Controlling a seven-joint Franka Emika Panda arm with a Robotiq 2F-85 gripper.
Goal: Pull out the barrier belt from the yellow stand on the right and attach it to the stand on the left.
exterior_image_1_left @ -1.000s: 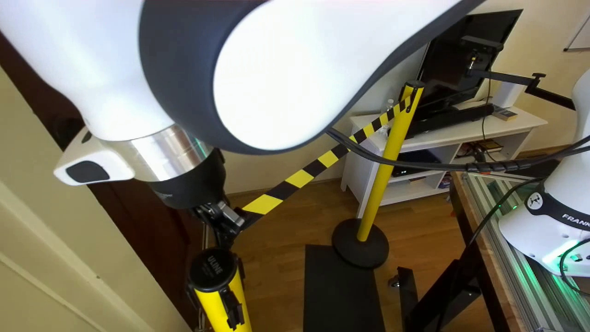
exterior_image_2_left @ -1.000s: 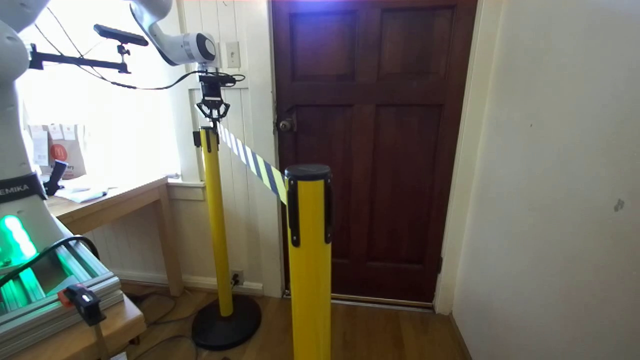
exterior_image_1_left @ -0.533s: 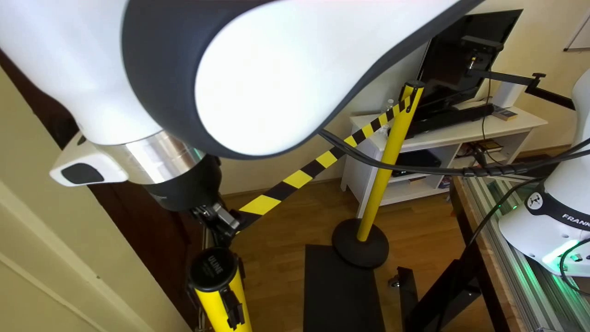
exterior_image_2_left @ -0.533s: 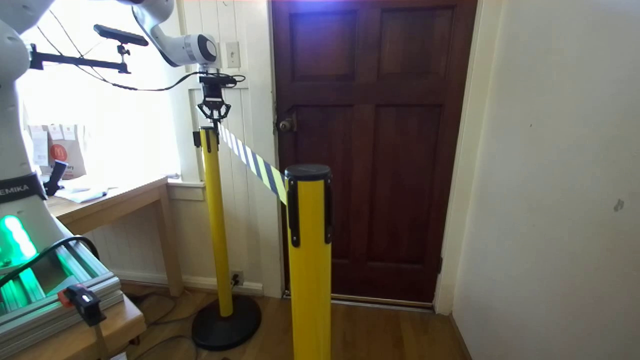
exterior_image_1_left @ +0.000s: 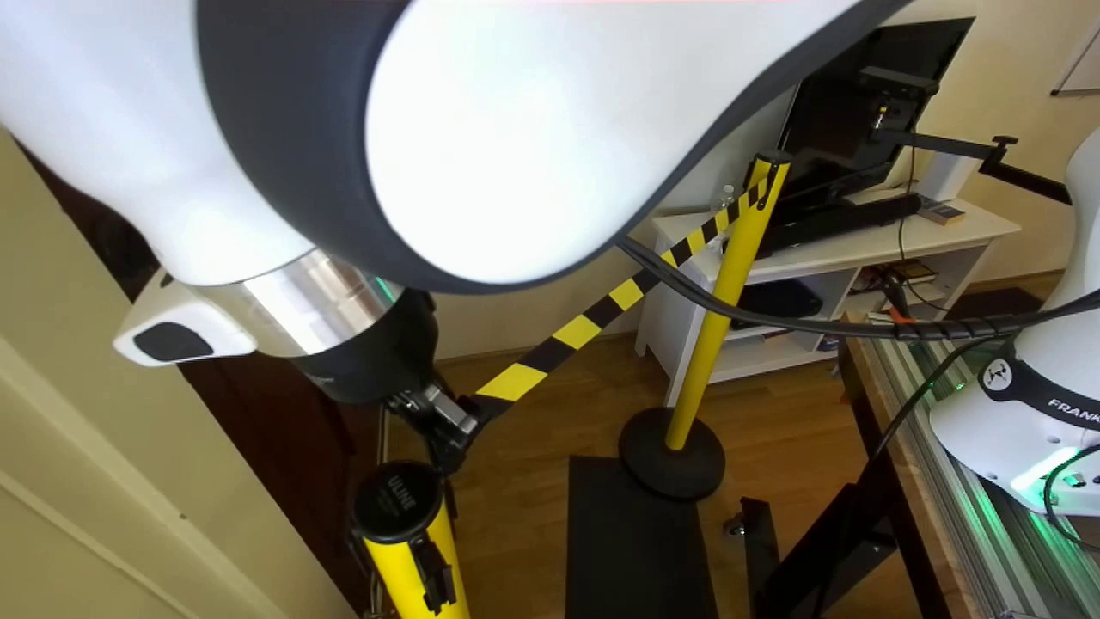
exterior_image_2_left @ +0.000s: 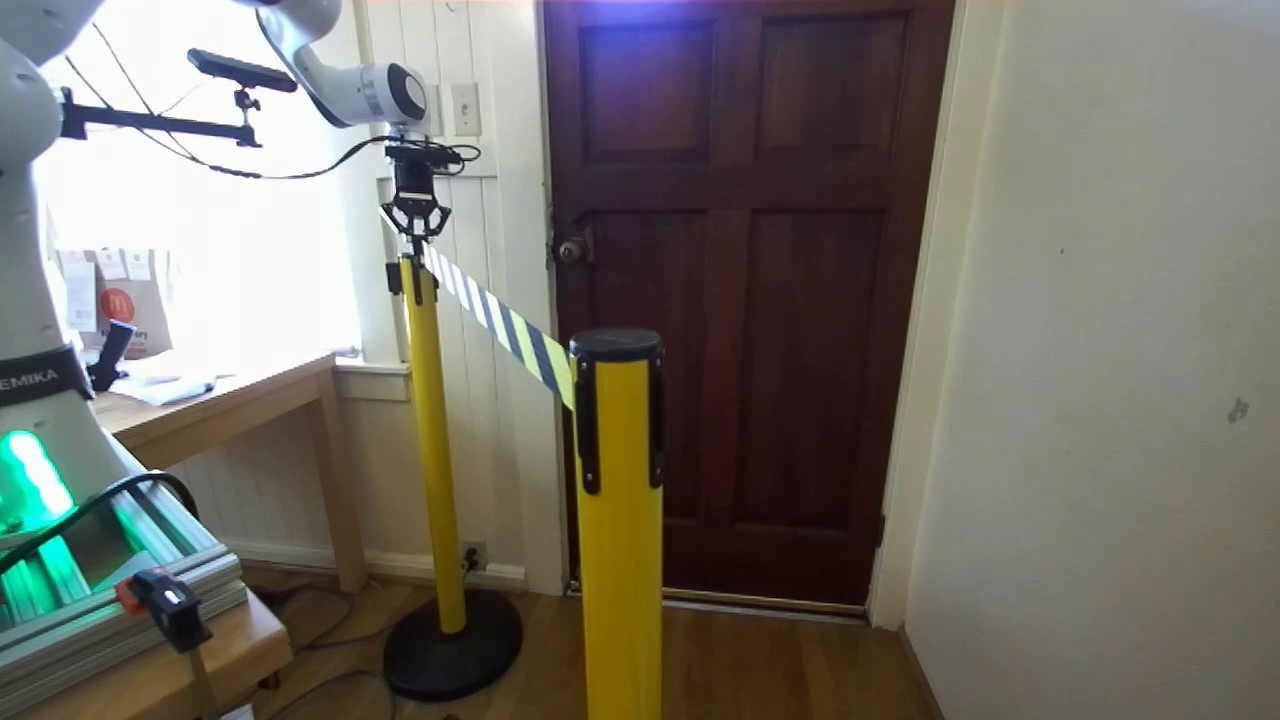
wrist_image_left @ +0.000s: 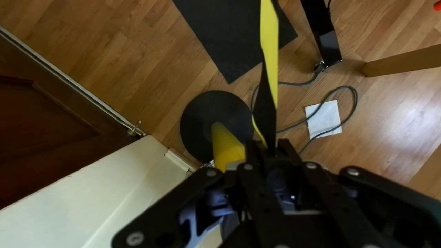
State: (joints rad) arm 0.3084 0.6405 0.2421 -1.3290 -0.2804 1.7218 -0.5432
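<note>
A yellow and black striped belt (exterior_image_1_left: 550, 351) runs taut from the top of a yellow stand (exterior_image_1_left: 726, 288) to my gripper (exterior_image_1_left: 454, 443). The belt also shows in an exterior view (exterior_image_2_left: 500, 322) and in the wrist view (wrist_image_left: 269, 51). My gripper (wrist_image_left: 270, 148) is shut on the belt's end, which is mostly hidden between the dark fingers. The gripper (exterior_image_2_left: 415, 245) is just above and beside the black cap of the receiving yellow stand (exterior_image_2_left: 428, 450). That stand's cap (exterior_image_1_left: 397, 503) has black clip slots on its sides. In the wrist view its post (wrist_image_left: 225, 146) is left of the fingers.
A brown door (exterior_image_2_left: 745, 280) and a pale wall (exterior_image_1_left: 103, 481) are close to the receiving stand. A black mat (exterior_image_1_left: 640, 542) lies on the floor between the stands. A wooden table (exterior_image_2_left: 250, 385) stands beside the arm. A cable (wrist_image_left: 344, 88) lies on the floor.
My gripper has shifted with the belt end, a little right and down in an exterior view, a little left in the other view. The stands have not moved.
</note>
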